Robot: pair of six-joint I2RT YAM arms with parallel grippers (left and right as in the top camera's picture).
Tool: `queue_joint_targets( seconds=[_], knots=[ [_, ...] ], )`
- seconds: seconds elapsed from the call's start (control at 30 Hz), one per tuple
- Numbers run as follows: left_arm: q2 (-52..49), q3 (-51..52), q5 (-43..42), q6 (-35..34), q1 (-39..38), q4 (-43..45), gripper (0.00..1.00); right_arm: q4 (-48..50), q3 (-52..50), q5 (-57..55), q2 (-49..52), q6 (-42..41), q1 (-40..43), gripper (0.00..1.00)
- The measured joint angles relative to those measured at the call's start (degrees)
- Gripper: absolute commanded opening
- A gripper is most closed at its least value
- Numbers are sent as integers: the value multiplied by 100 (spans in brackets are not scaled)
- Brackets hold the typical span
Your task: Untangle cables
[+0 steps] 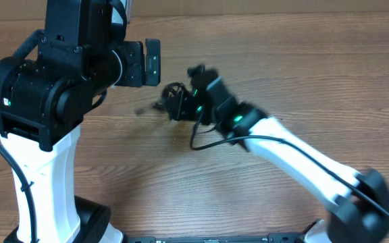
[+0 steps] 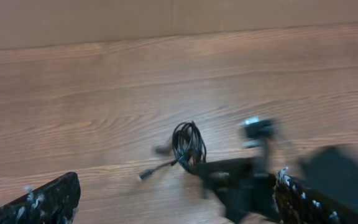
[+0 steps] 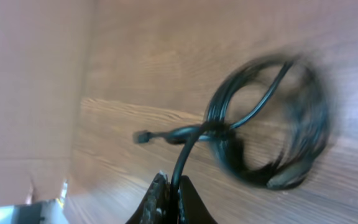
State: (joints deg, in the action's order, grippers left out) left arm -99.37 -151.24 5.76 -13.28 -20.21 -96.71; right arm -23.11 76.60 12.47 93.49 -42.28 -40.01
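Right tool (image 3: 171, 198) tight on coiled cables (image 3: 216, 124), plug end (image 3: 143, 137) leftward

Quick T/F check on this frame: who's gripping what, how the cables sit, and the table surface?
1. The right gripper is shut on a cable strand. True.
2. The left gripper holds the cables. False: it is open and apart from them.
3. The cables are coiled in a bundle. True.
4. A white cloth covers the table. False: it is bare wood.
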Motion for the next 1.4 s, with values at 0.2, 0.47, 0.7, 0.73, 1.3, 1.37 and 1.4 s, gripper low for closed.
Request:
queue_joint_targets(
  seconds=[0.2, 0.47, 0.7, 0.73, 1.3, 1.37, 1.4],
  knots=[
    [0, 0, 219, 46, 0, 0, 100, -2898, 1812, -793, -590, 1593, 68, 4],
    [0, 0, 286, 140, 0, -2, 100, -4076, 1908, -1725, -492, 2006, 780, 100],
    [0, 0, 310, 149, 0, 0, 100, -4273, 1467, -1523, -481, 1305, 717, 97],
    [0, 0, 308, 146, 0, -2, 100, -4325, 1329, -1495, -481, 1161, 627, 97],
    [0, 0, 310, 146, 0, 2, 100, -4205, 61, -1038, -396, 3034, -3069, 85],
    [0, 0, 310, 146, 0, 2, 100, -4096, 31, -1147, -396, 3178, -3180, 85],
    [0, 0, 310, 146, 0, 0, 100, -3998, -35, -1187, -398, 3217, -3180, 85]
  ],
)
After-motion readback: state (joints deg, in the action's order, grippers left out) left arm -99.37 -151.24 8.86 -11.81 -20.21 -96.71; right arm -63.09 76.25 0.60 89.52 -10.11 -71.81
